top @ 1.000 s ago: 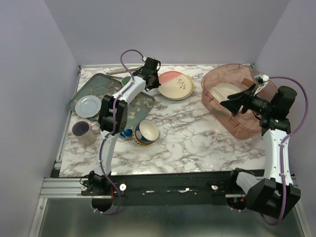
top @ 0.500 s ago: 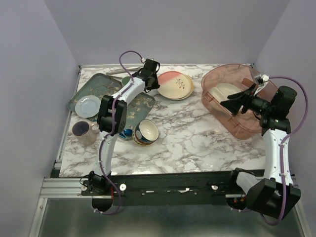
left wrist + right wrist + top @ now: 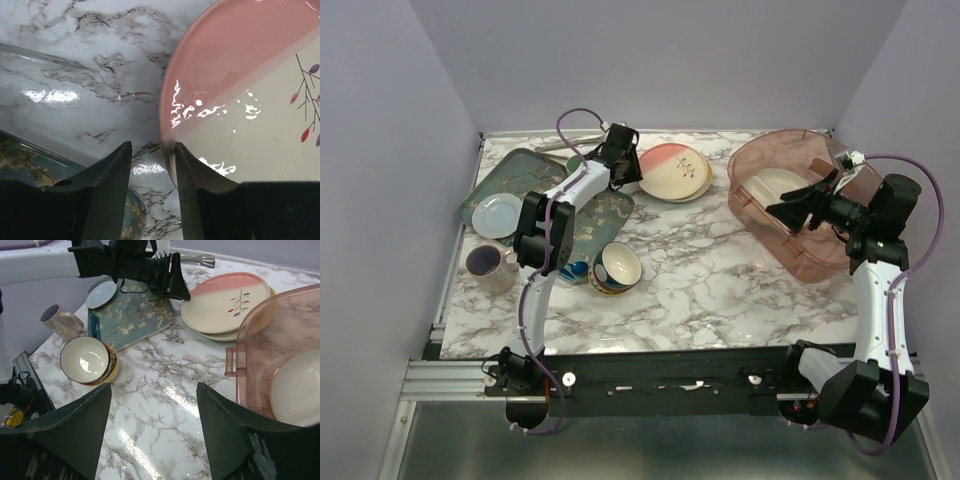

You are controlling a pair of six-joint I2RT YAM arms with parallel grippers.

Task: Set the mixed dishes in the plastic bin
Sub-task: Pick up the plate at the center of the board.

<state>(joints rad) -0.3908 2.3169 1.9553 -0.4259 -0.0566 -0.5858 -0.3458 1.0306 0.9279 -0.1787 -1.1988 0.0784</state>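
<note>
A pink-and-cream plate [image 3: 676,172] [image 3: 240,100] [image 3: 225,302] with a sprig lies at the back of the marble table, stacked on another plate whose cream rim [image 3: 220,336] shows beneath. My left gripper [image 3: 625,172] [image 3: 153,145] is open at its left edge, with marble between the fingers and the plate's rim beside the right finger. The plastic bin [image 3: 840,255] [image 3: 260,340] stands at the right with a cream plate [image 3: 775,185] [image 3: 300,390] inside. My right gripper [image 3: 778,212] [image 3: 152,387] hangs open and empty by the bin's left wall. The patterned bowl [image 3: 616,268] [image 3: 87,360] sits tilted near the left arm.
A dark-green floral tray [image 3: 535,170] [image 3: 135,320] lies at the back left, carrying a small pale plate [image 3: 500,215] [image 3: 101,294]. A mug [image 3: 485,265] [image 3: 60,320] stands at the left edge. Metal tongs [image 3: 560,145] [image 3: 197,260] lie by the back wall.
My left gripper's jaws have opened and the gripper has drawn slightly left, off the pink-and-cream plate. The right arm has not moved.
</note>
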